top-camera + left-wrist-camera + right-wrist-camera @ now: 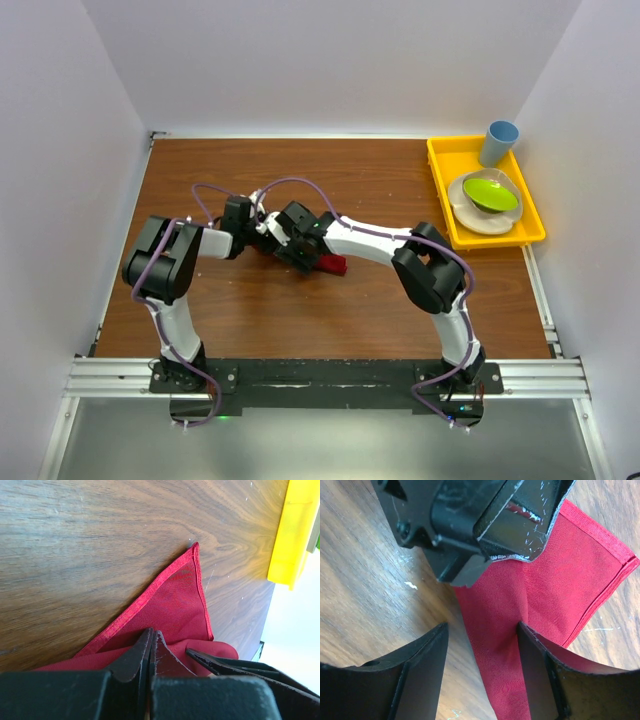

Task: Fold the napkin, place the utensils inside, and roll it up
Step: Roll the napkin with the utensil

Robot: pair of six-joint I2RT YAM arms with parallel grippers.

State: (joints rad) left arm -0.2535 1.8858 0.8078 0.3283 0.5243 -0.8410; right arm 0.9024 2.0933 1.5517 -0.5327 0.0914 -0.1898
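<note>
Left gripper (151, 639) of mine is pinched together on the one red napkin (177, 597), mid-table. My right gripper (482, 630) stands apart astride the cloth. Far right, one yellow tray (437, 180) holds one blue cup (498, 142) and one green bowl (490, 192) on one white plate (480, 220).

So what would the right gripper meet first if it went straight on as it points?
Most likely the napkin, lying between the right gripper's open jaws; the left gripper sits just beyond, depth unclear.
</note>
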